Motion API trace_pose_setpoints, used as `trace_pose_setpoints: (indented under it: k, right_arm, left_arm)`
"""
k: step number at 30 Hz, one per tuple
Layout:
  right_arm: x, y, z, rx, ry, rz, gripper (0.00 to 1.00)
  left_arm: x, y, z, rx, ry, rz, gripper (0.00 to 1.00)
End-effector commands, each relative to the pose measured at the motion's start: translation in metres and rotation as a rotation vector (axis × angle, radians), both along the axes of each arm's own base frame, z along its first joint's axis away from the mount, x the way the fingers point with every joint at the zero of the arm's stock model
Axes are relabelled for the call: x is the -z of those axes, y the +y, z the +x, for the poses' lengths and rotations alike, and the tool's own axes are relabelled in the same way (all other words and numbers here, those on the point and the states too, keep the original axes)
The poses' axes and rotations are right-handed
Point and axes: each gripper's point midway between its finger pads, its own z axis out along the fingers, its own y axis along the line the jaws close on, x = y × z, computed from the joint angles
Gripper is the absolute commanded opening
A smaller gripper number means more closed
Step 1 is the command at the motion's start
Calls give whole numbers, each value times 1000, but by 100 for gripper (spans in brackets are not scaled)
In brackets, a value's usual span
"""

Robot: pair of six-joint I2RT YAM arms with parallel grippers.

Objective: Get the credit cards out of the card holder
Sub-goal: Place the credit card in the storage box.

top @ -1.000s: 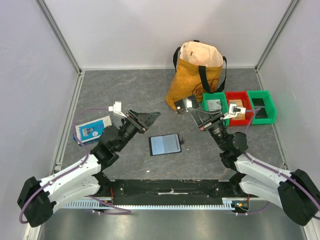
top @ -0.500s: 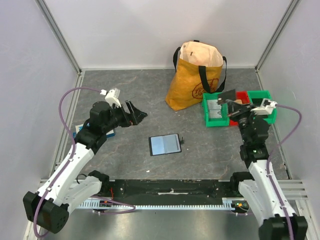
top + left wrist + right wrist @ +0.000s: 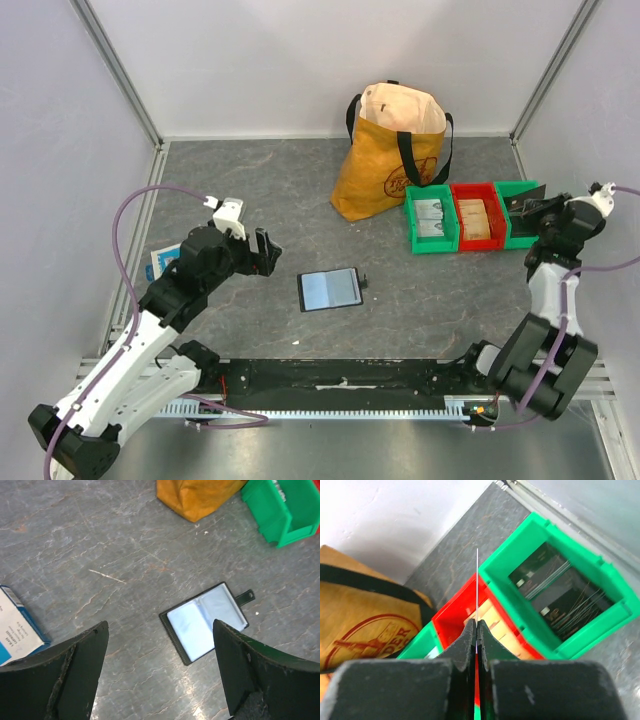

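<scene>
The black card holder (image 3: 329, 289) lies open on the grey table, with pale blue-grey cards showing in its sleeves; it also shows in the left wrist view (image 3: 205, 622). My left gripper (image 3: 262, 252) is open and empty, hovering left of the holder (image 3: 160, 626). My right gripper (image 3: 540, 210) is shut on a thin card (image 3: 477, 580), seen edge-on in the right wrist view and dark in the top view (image 3: 527, 205). It holds the card above the right green bin (image 3: 555, 600).
Three bins stand in a row at the right: green (image 3: 432, 220), red (image 3: 476, 217), green (image 3: 522, 228), each with flat items inside. A yellow tote bag (image 3: 392, 150) stands behind them. A blue-and-white flat box (image 3: 165, 260) lies at the left.
My right arm has swung to the right with the card, from beside the holder to the far right green bin. My left arm has drawn back and its gripper has turned toward the holder.
</scene>
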Motion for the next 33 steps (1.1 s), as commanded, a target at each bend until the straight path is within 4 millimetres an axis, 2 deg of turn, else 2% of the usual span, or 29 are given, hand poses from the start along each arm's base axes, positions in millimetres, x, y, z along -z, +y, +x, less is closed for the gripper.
trace_pose_setpoints:
  k: [1,6,15,21,27,28,31,33]
  right_arm:
    - [-4,-22,26,-110,55,-167,0]
    - [17,-37,42,-178,134,-232,0]
    - [49,-56,57,-211,219,-309,0]
    - [62,-42,71,-298,175,-254,0]
    - [82,-42,70,-255,163,-184,0]
    - [85,-44,68,-229,171,-180,2]
    - [92,-55,57,-140,210,-184,18]
    - [93,-62,50,-91,240,-194,24]
  left_arm:
    - [5,13,1,-23,-41,103,90]
    - [5,13,-1,-19,-43,109,90]
    - [8,12,-1,-18,-35,109,90]
    - [9,12,0,-16,-32,114,89]
    - [10,12,0,-17,-31,116,89]
    - [10,12,0,-17,-32,115,89]
    - [10,12,0,-17,-32,115,89]
    - [10,13,0,-19,-34,112,89]
